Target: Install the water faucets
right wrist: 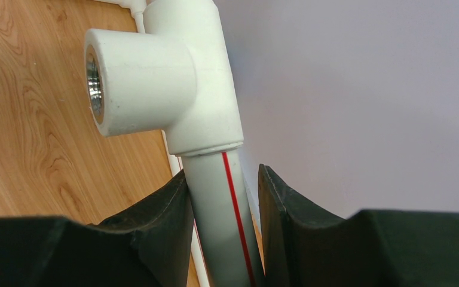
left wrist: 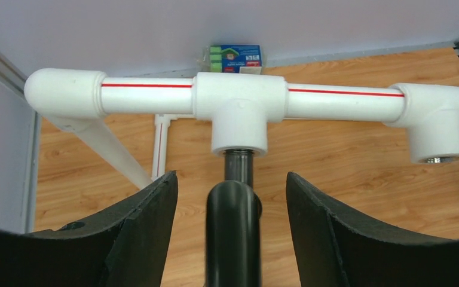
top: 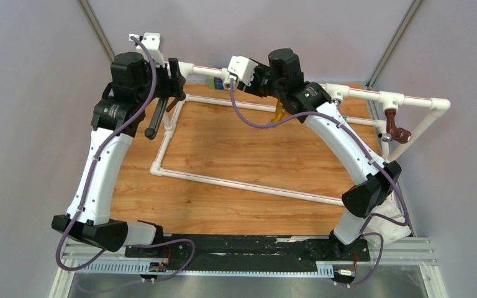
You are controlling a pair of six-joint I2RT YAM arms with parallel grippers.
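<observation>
The long black water faucet [left wrist: 233, 230] has its threaded end set in the downward socket of a white tee [left wrist: 239, 98] on the pipe frame. In the top view the faucet [top: 157, 117] hangs slanting from the frame's back rail. My left gripper [left wrist: 231, 179] is open, with a finger on each side of the faucet body and a gap to both. My right gripper [right wrist: 222, 173] is shut on the red-striped white pipe [right wrist: 218, 197] just below another tee [right wrist: 173, 78], whose threaded socket [right wrist: 94, 84] holds nothing. From above, the right gripper [top: 262, 79] sits on the back rail.
The white pipe frame [top: 242, 183] lies on the wooden board. An orange tap [top: 278, 113] hangs under the right wrist, and a brown tap [top: 399, 129] with a chrome one [top: 385, 135] is on the right rail. A green-blue box [left wrist: 236, 58] stands at the back wall.
</observation>
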